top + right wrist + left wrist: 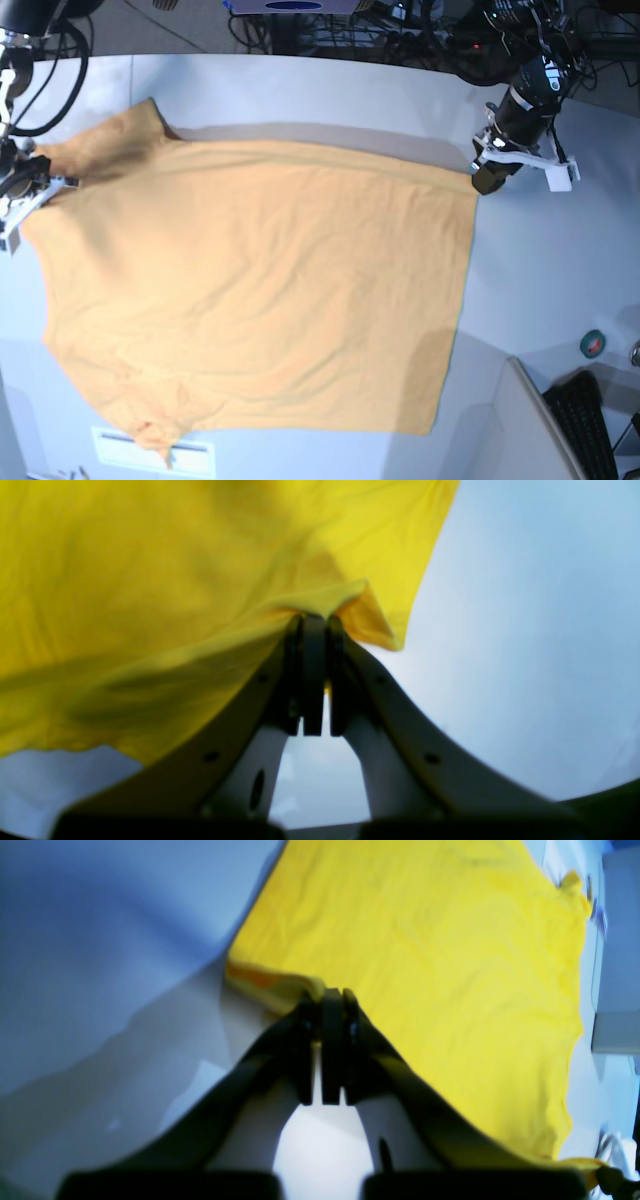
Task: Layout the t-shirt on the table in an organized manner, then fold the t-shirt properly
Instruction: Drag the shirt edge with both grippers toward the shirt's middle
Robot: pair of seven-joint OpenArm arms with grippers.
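1. while the left wrist view holds, item: left gripper (327,1005), jaws pressed together on a bunched corner of the t-shirt (425,965). the cloth runs away from the pinch as a broad yellow sheet over the table (100,965), lightly creased. risk, as a judgement: the hold sits on a thin rolled edge, so a sharp pull could slide it free.

2. right wrist view, item: right gripper (315,622), jaws closed on a folded corner of the t-shirt (150,580). the cloth drapes off the pinch in shaded folds, raised clear of the table (525,630) here. risk: uneven tension between the two arms would drag the sheet askew or double the edge under.

3. base view, item: t-shirt (260,290), orange-yellow, spread nearly flat across the middle of the table (330,85), far edge drawn straight between the left gripper (487,172) and the right gripper (30,185). a sleeve near the right gripper lies rumpled, and the near-left part puckers. risk: letting go now leaves those wrinkles set, spoiling the fold.
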